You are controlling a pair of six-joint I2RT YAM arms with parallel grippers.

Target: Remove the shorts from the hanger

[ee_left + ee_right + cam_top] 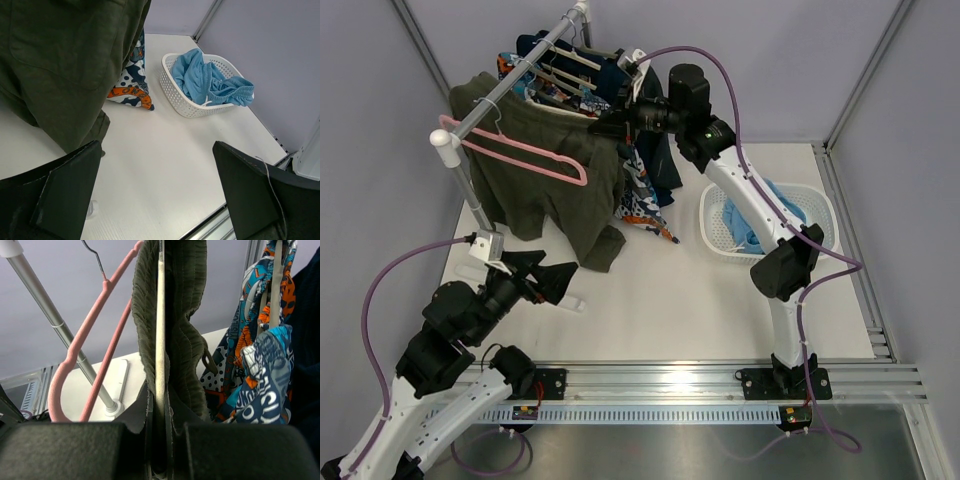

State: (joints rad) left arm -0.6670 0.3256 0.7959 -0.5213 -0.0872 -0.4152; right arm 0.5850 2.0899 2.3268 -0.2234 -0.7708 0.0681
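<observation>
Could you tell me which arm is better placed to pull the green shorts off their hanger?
Right. Its hand is shut on the green shorts at the rail; the left hand hangs open, well above the table, touching nothing.

Shorts left; basket (right) — gap between

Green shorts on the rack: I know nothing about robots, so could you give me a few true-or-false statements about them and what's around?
1. The green shorts hang from the rail. True.
2. The right gripper stands wide open, clear of the clothes. False: it is shut on the shorts' top edge.
3. The left gripper is open and holds nothing. True.
4. The white basket holds nothing. False: a blue garment lies in it.
</observation>
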